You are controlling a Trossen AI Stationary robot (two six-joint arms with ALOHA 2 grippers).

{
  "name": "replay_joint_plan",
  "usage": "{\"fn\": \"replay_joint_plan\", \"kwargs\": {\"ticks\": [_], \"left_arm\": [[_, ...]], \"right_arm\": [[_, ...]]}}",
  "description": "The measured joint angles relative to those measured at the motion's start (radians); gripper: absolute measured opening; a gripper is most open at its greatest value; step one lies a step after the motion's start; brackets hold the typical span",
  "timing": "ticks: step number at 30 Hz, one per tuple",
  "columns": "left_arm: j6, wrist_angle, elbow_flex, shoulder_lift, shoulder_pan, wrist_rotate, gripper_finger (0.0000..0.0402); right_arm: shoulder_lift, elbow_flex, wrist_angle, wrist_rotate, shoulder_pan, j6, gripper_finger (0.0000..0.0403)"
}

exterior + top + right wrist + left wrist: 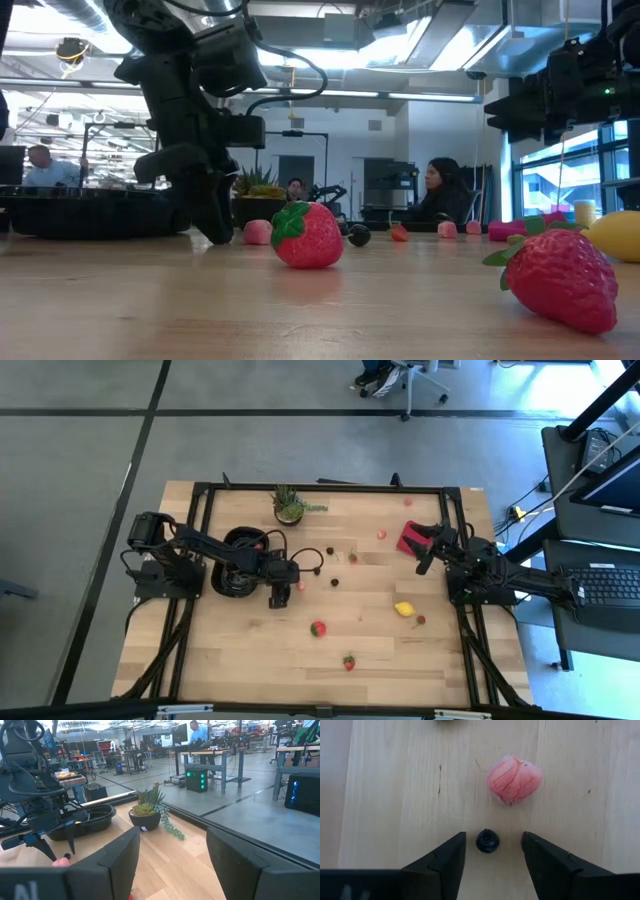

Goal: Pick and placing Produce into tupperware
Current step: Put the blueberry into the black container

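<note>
Here we find the left gripper (492, 852) lowered to the pale wooden tabletop (250, 650) just beside the shallow black plastic tupperware (238, 560), its fingers parted around a small dark round berry (487, 840) without touching it. A pink berry (514, 779) lies just ahead. The tupperware holds a red piece (260, 544). The right gripper (428, 550) waits, open and empty, near the far right edge; scattered produce occupies the table between.

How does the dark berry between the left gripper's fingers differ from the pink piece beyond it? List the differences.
Colour: the dark berry is near black; the pink piece is pale pink with fine lines.
Size: the dark berry is much smaller than the pink piece.
Place: the dark berry lies inside the open left gripper, untouched; the pink piece lies past its fingertips.
Both rest on the wooden table.
</note>
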Motion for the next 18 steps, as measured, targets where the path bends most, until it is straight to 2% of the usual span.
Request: {"fn": "replay_joint_plan", "kwargs": {"ticks": [18], "left_arm": [[0.0,-0.001,0.0,0.0,-0.002,0.021,0.0038]], "right_arm": [[0.0,0.0,0.0,0.0,0.0,0.0,0.0232]]}}
